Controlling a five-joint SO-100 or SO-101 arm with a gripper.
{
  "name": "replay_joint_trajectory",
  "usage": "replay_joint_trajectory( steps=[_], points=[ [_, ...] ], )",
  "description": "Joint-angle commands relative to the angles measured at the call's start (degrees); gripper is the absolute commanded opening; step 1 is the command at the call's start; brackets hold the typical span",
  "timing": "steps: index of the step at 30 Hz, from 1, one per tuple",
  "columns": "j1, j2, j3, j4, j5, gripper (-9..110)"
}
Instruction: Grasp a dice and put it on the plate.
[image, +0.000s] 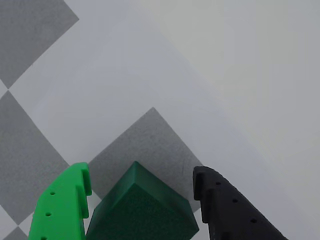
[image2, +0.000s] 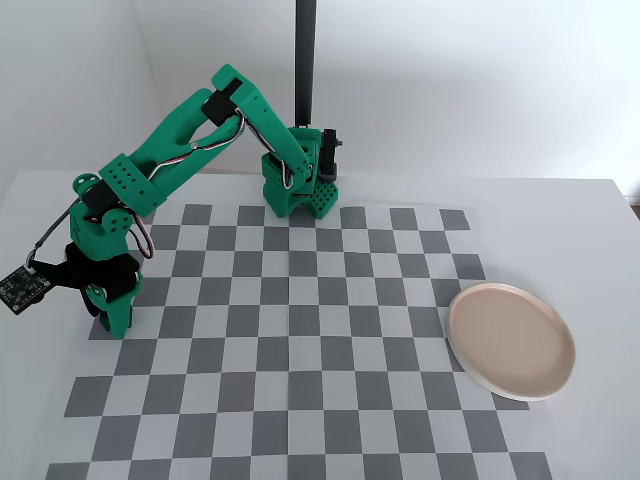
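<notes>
Dice (image: 142, 210) is being bracketed between the parted fingers of the gripper (image: 142, 182) at the board's (image2: 300, 350) left edge, contact unclear, so grasp, lift and carry to the empty plate (image2: 511, 340) are still being awaited.

White table (image2: 600, 230) under a grey-and-white checkered mat (image2: 300, 360) — covering most of the near surface in the fixed view. Pale pinkish plate (image2: 511, 341) at the mat's right edge, partly off the checks; green arm base (image2: 300, 195) at the far edge. Dark green dice (image: 140, 210) on a grey square — wrist view.
</notes>
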Motion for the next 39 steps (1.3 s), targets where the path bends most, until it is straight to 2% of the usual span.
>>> replay_joint_trajectory(
  steps=[1, 22, 39],
  points=[
    [0.5, 1.4, -5.3, -0.6, -0.4, 17],
    [0.4, 1.7, -5.3, -1.2, -0.8, 24],
    [1.0, 0.2, -5.3, 0.2, -2.6, 22]
  ],
)
